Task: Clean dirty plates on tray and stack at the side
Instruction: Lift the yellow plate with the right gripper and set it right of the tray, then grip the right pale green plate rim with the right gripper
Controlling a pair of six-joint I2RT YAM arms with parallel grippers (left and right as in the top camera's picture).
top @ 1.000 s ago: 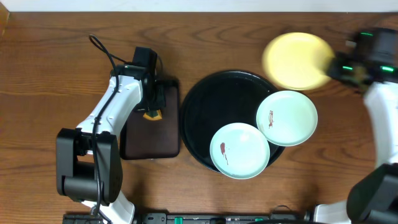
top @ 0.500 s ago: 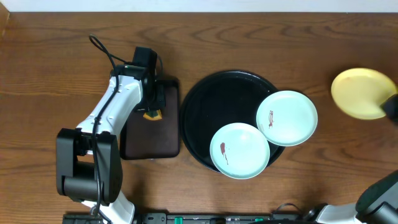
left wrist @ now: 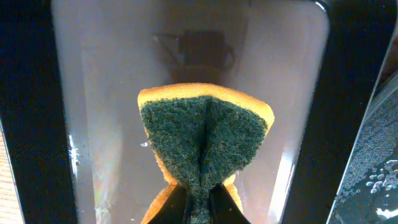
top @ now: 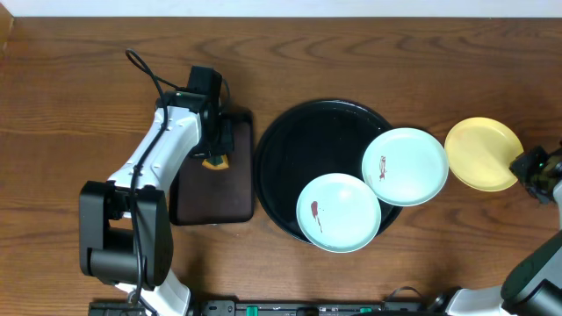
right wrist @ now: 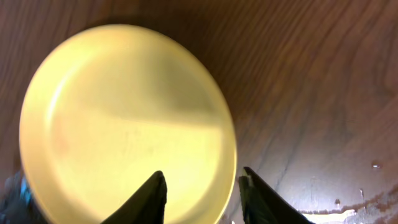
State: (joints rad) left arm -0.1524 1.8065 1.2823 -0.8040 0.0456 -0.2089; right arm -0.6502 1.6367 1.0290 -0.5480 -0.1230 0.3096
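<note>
The left gripper (left wrist: 199, 202) clamps the sponge (left wrist: 205, 130) for scrubbing. The yellow plate (right wrist: 124, 118) lies rim-between the right gripper (right wrist: 202, 186) jaws, probably for stacking, but can't tell if it's pinched.

Nothing readable in any of my views: no text, label, brand or number. Reddish marks on near plate (top: 339, 212) and right plate (top: 405, 167) are smears, not writing.
</note>
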